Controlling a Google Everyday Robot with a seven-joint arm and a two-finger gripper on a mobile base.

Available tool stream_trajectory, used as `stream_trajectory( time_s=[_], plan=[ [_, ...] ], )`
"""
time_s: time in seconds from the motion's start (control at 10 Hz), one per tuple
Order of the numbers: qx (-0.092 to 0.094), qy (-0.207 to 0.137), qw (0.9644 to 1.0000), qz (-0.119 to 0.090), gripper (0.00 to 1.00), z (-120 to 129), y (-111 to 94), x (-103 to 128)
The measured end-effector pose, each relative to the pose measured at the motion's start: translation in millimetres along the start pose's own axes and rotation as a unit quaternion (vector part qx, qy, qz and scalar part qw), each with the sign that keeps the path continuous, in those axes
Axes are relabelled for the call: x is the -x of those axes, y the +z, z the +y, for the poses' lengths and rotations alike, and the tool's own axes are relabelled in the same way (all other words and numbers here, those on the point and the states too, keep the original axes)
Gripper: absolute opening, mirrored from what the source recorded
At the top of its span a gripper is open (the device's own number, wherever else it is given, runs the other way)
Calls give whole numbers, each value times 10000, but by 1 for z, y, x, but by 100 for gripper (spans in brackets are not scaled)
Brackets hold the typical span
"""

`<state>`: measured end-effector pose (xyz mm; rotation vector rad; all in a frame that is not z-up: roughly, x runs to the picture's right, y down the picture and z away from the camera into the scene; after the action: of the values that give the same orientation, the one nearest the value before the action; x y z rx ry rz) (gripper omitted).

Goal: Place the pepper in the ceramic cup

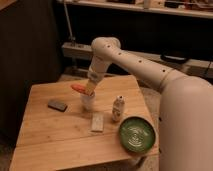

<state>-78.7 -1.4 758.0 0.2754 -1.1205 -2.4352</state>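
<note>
On the surface [45, 145] the ceramic cup [87, 102] stands near the middle. The pincer [90, 92] hangs just over its mouth, with the pepper [78, 88] jutting toward 10 o'clock. From the cup, a slab [57, 105] lies at 9 o'clock, a shaker [118, 108] at 3, a packet [97, 121] at 5, and a plate [136, 133] farther out at 4.
</note>
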Motion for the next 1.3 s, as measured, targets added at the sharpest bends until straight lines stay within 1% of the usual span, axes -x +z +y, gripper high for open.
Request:
stream_trajectory(
  time_s=[0.4, 0.6, 0.7, 0.9, 1.0, 1.1, 1.2, 1.3],
  plan=[
    [19, -23, 9999, -137, 1, 9, 4, -1],
    [42, 0, 9997, -221, 18, 18, 3, 1],
    [61, -4, 9997, -231, 26, 21, 3, 0],
    [71, -17, 9996, -285, 50, 29, 4, 2],
    [65, -34, 9996, -285, 57, 31, 5, 0],
    [41, -42, 9996, -289, 60, 30, 10, 1],
    [58, -28, 9996, -271, 55, 31, 14, 5],
    [66, -10, 9996, -268, 48, 33, 15, 6]
  ],
)
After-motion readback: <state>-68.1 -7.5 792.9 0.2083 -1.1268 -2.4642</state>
